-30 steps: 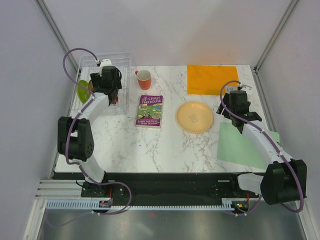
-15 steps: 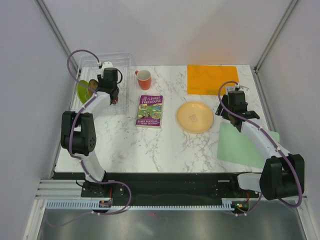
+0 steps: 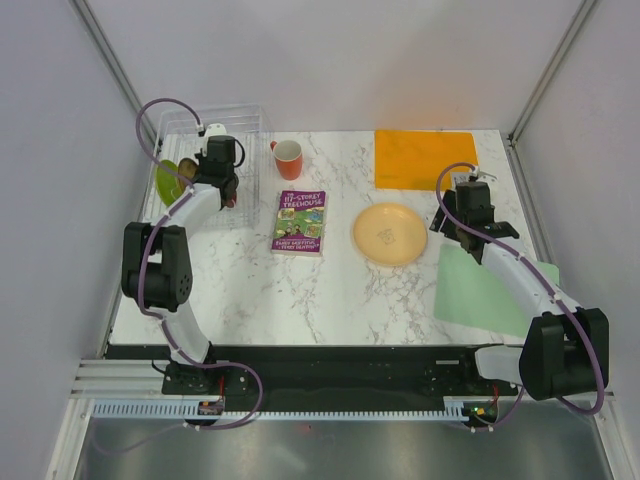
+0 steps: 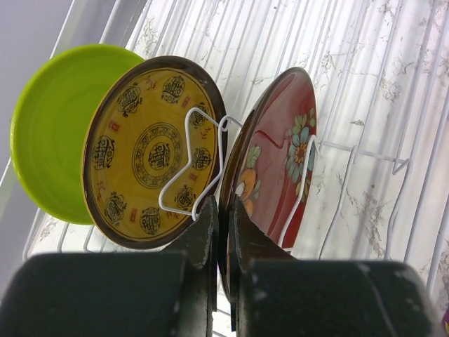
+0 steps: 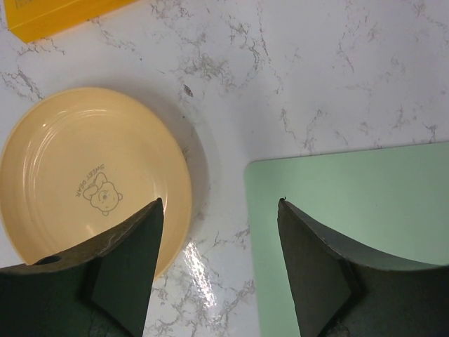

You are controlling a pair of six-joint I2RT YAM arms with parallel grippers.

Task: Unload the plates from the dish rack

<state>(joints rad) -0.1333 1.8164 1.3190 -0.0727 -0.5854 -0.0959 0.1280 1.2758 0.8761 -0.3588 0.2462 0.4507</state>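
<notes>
We have the pale-yellow plate on the tabletop; three sit in the dish rack, left claw pinching the dark red plate, right claw wide.

White marble-veined table; plain pale grey walls

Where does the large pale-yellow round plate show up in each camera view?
Top external: the large pale-yellow round plate lies flat on the white marble table, right of centre.
Left wrist: not in it.
Right wrist: the plate fills the left side of the picture.
Shared landmark: the flat pale-green rectangular mat, to the plate's right in both views.
</notes>
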